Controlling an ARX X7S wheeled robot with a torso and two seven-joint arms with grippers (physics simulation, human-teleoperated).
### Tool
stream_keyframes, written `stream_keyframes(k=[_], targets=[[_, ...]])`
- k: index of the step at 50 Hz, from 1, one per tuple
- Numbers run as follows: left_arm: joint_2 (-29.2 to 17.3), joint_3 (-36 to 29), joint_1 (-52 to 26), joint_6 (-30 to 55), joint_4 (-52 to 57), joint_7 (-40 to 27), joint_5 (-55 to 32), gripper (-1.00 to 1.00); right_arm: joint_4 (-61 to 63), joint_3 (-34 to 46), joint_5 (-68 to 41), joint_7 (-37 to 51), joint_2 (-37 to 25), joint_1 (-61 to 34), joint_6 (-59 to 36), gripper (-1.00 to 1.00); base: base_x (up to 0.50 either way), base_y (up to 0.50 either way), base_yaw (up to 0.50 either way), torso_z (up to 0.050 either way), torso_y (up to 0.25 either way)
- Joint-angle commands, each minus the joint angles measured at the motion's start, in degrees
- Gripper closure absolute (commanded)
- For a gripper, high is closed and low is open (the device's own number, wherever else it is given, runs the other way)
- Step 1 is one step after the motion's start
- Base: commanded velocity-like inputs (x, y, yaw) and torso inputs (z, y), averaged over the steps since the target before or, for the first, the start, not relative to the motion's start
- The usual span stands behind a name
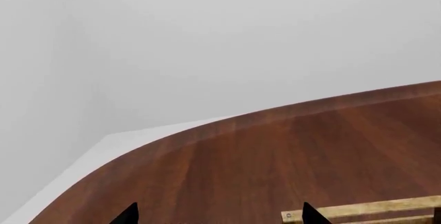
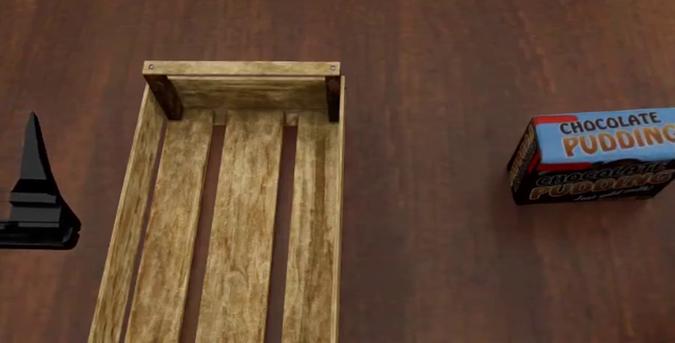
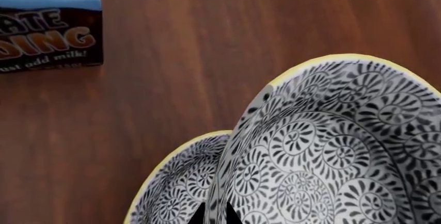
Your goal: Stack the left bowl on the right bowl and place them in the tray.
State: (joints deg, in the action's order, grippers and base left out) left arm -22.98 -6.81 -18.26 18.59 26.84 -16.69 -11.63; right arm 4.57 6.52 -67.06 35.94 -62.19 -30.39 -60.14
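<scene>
Bowls: two patterned, yellow-rimmed bowls appear only in the right wrist view, the larger-looking one point(image 3: 344, 146) overlapping a second bowl point(image 3: 186, 182) partly hidden behind its wall; whether they are nested or merely overlapping cannot be told. Right hand point(image 3: 214, 214): two dark fingertips sit close together at the nearer bowl's rim, apparently pinching its wall, jaws narrow. Whether the pair is lifted off the surface point(image 3: 206, 53) is unclear. Tray point(image 2: 237, 201): empty in the head view, long axis running 12 to 6 o'clock, at roughly 7 o'clock in that view. Chocolate pudding box point(image 2: 596, 157) stands well apart from it at 3 o'clock; the right wrist view shows the same box close to the bowls. Left hand point(image 2: 37, 193): only a dark finger shows at 9 o'clock beside the tray; in the left wrist view two tips stand well apart, so jaws wide, holding nothing. Risks, judged: a rim pinch on one wall may let the bowl tilt or slip in transit; if the second bowl is not seated it could be left behind or slide off; the carry path may clip the box; the tray's low side could catch a bowl base on entry. View differences: head view shows no bowls and no right hand; left wrist view shows only the surface edge and one tray corner.
</scene>
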Motion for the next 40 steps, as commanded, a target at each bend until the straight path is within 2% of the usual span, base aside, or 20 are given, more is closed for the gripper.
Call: stream_keyframes(k=[1, 40], targets=[[-0.14, -0.37, 0.12, -0.29, -0.22, 0.01, 0.08, -1.0, -1.33, 0.26, 2.77, -1.84, 0.95, 1.69, 2.38, 1.0, 0.0, 0.0, 0.0, 0.0, 0.0], [-0.47, -1.27, -0.22, -0.6, -1.32, -0.33, 0.45, -1.0, -4.72, 1.59, 5.53, -4.75, 4.22, 5.68, 7.4, 1.0, 0.0, 0.0, 0.0, 0.0, 0.0]])
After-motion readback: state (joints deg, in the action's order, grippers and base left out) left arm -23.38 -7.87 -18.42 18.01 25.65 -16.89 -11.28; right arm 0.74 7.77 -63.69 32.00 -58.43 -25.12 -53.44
